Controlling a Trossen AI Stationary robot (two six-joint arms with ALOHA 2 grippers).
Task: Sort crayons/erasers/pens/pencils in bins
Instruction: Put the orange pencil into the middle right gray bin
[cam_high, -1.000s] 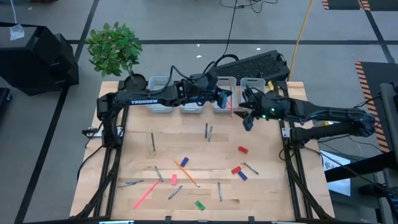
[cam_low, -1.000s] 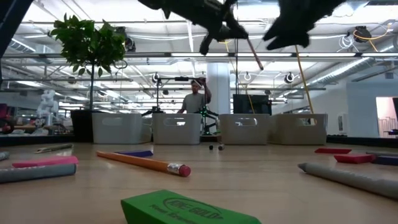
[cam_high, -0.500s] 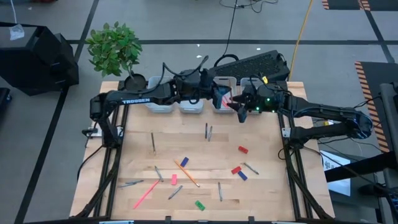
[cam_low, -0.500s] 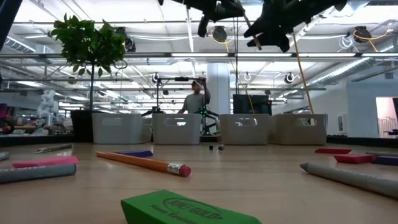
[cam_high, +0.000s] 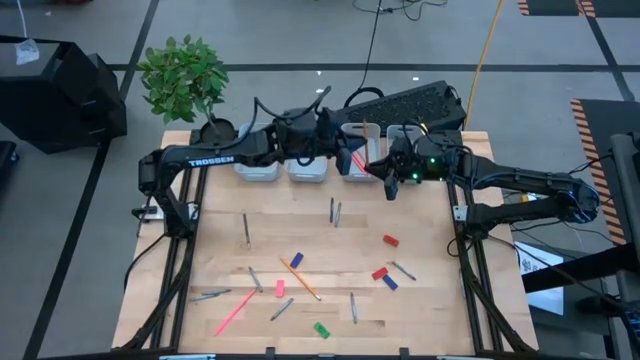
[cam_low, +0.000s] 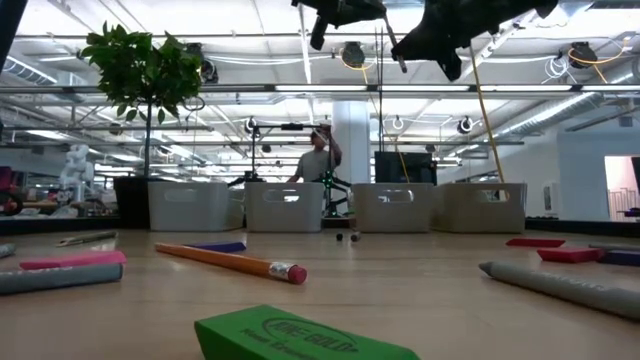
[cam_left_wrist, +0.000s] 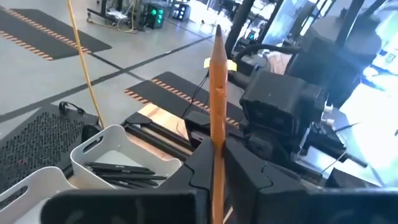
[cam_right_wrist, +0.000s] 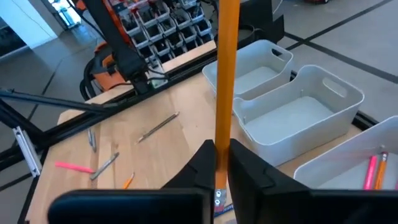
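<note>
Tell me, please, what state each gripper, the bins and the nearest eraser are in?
Left gripper, shut on the pencil.
Right gripper, shut on the same pencil.
Pen bin, holding black pens.
Two leftmost bins, empty.
Green eraser, lying flat.

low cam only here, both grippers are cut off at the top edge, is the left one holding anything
observer: yes. In the left wrist view, the left gripper is shut on a brownish pencil that stands upright between its fingers.
operator: and the right one
observer: the right wrist view shows the right gripper shut on an orange pencil. It is the same stick.
operator: i only see the bin fronts, anything inside
observer: one bin holds several dark pens, seen in the left wrist view.
</note>
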